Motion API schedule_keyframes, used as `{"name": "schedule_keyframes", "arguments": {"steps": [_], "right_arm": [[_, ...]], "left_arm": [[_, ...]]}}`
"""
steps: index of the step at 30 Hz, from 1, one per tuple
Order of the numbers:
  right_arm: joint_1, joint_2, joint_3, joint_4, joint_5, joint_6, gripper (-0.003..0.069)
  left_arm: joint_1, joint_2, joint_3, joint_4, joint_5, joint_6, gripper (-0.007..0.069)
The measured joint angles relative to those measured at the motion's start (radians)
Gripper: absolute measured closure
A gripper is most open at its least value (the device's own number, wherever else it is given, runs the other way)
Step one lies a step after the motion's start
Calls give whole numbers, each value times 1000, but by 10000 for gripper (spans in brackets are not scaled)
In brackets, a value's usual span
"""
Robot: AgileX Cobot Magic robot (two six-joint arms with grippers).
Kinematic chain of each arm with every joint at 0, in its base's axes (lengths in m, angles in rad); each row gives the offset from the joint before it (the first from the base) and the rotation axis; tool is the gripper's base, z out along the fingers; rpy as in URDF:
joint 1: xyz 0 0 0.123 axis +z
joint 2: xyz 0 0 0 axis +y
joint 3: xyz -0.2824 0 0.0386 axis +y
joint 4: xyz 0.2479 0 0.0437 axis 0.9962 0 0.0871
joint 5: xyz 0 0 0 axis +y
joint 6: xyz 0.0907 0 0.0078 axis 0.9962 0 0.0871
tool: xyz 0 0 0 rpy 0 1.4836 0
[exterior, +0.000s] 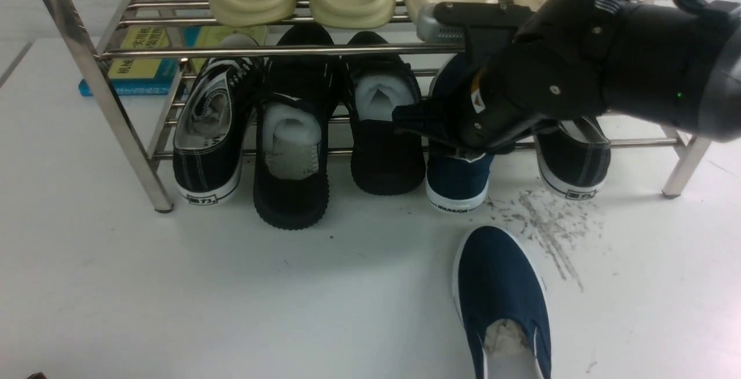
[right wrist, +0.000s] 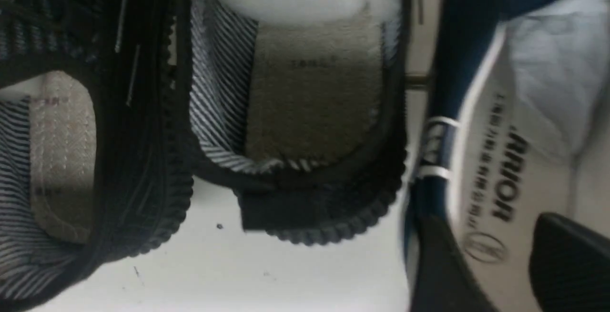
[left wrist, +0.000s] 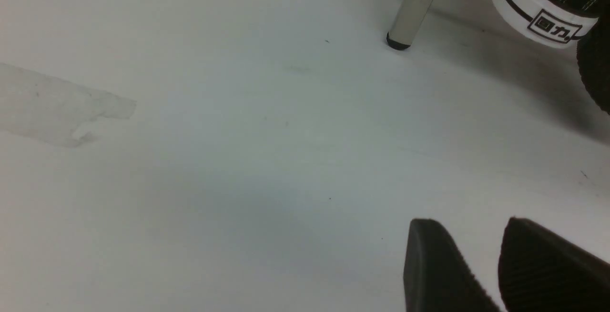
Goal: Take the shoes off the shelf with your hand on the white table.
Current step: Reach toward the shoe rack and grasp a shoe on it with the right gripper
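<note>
Your right hand [exterior: 440, 130] is in under the upper rail of the shelf [exterior: 278, 51], at the heel of the navy shoe [exterior: 457, 185] on the lower tier. Its mate [exterior: 501, 292] lies out on the white table [exterior: 173, 298], beside the scuff streaks [exterior: 550, 234]. The jaws stand apart with nothing pinched: in the right wrist view one finger [right wrist: 436, 269] sits by the collar wall, the other over the printed insole. The grasp looks to be the step in hand, so set the heel wall squarely between the fingers before you close. Keep clear of the all-black shoe [exterior: 385, 159] just beside it, then draw straight back, low, under the rail. Your left hand [left wrist: 472, 226] hovers parted over bare table, holding nothing.
</note>
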State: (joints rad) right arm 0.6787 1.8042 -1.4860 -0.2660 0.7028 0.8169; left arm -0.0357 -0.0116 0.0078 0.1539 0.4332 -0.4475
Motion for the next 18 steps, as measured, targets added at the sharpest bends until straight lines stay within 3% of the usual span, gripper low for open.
{"name": "schedule_keyframes", "arguments": {"steps": [14,18], "right_arm": [[-6,82,-8,-113,-59,1,323],[-14,89,-8,-104,-65,3,437]], "left_arm": [[0,0,0,0,0,0,385],[0,0,0,0,0,0,385]]}}
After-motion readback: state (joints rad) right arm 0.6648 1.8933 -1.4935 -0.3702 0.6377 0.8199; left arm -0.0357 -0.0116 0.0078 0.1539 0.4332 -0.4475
